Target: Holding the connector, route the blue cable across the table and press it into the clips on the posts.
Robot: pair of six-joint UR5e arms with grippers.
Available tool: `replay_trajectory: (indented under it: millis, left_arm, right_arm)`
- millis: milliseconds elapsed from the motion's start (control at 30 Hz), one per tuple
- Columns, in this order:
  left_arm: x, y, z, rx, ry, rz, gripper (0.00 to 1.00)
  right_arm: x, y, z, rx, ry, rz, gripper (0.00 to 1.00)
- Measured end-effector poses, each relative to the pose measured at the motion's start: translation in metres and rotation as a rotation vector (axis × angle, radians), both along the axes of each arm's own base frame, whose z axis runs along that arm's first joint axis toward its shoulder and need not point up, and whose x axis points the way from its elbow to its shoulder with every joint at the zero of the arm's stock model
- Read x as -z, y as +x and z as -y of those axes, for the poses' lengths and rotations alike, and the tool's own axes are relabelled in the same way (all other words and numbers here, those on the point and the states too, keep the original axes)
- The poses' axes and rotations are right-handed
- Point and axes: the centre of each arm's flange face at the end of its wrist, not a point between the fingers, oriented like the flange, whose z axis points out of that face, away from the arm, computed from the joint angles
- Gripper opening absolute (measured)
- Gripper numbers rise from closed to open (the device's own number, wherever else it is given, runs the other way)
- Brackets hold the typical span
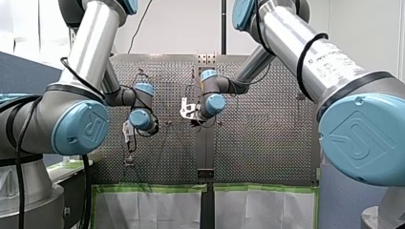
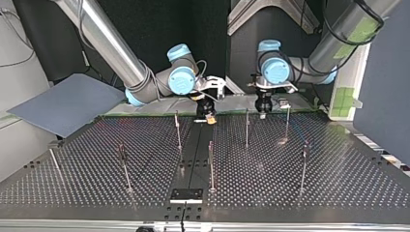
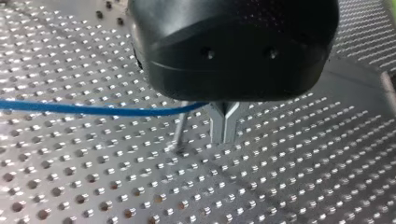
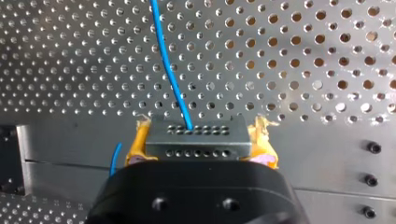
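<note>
**Left wrist view:** The left end effector [image 3: 225, 136] shows only the pressed-together tips of its metal fingers. Its black housing covers the rest of them, the top of a post [image 3: 179, 133], and the spot where the blue cable [image 3: 93, 110] reaches the fingers, so a grip on the cable cannot be confirmed. The cable's far end runs out of view.

**Right wrist view:** The cable again runs out of frame, and the right end effector's [image 4: 200, 140] housing hides the connector's [image 4: 196, 136] lower half.

**Top view:** Seen from across the bench [image 2: 338, 183], the clips on the posts [image 2: 246, 128] are too small to make out.
</note>
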Motion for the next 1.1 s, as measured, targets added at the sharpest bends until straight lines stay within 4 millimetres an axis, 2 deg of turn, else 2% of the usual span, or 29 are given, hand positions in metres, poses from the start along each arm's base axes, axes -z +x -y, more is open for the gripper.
replay_trajectory:
  millis: [300, 533, 833, 867, 900, 933, 967, 1000, 1067, 1100]
  left_arm:
    - [-0.007, 0.011, -0.006, -0.006, -0.008, 0.022, 0.0]
    - [-0.019, 0.03, -0.007, 0.018, -0.035, 0.055, 0.0]
    - [-0.01, 0.054, -0.013, 0.02, -0.04, 0.021, 0.0]
    - [-0.01, 0.057, -0.013, 0.018, -0.04, 0.022, 0.09]
    - [-0.011, 0.059, -0.014, 0.017, -0.04, 0.024, 0.09]
    - [-0.012, 0.061, -0.014, 0.014, -0.039, 0.026, 0.2]
    - [-0.012, 0.062, -0.015, 0.011, -0.038, 0.025, 0.37]
    - [-0.012, 0.062, -0.015, 0.008, -0.037, 0.023, 0.37]
    - [-0.012, 0.062, -0.015, -0.001, -0.031, 0.015, 0.6]
    - [-0.012, 0.061, -0.015, -0.005, -0.027, 0.01, 0.6]
  right_arm:
    - [-0.002, 0.0, 0.006, 0.006, -0.022, 0.023, 0.0]
    - [-0.006, -0.004, 0.019, 0.023, -0.042, 0.048, 0.0]
    - [-0.007, -0.011, 0.03, 0.04, -0.044, 0.052, 0.0]
    - [-0.007, -0.011, 0.031, 0.04, -0.044, 0.052, 0.0]
    - [-0.008, -0.011, 0.031, 0.041, -0.045, 0.053, 0.0]
    - [-0.008, -0.012, 0.031, 0.041, -0.044, 0.053, 0.0]
    - [-0.008, -0.012, 0.031, 0.041, -0.044, 0.053, 0.0]
    - [-0.007, -0.012, 0.031, 0.041, -0.044, 0.053, 0.0]
    - [-0.008, -0.012, 0.031, 0.041, -0.044, 0.053, 0.0]
    - [-0.008, -0.012, 0.031, 0.041, -0.044, 0.053, 0.0]
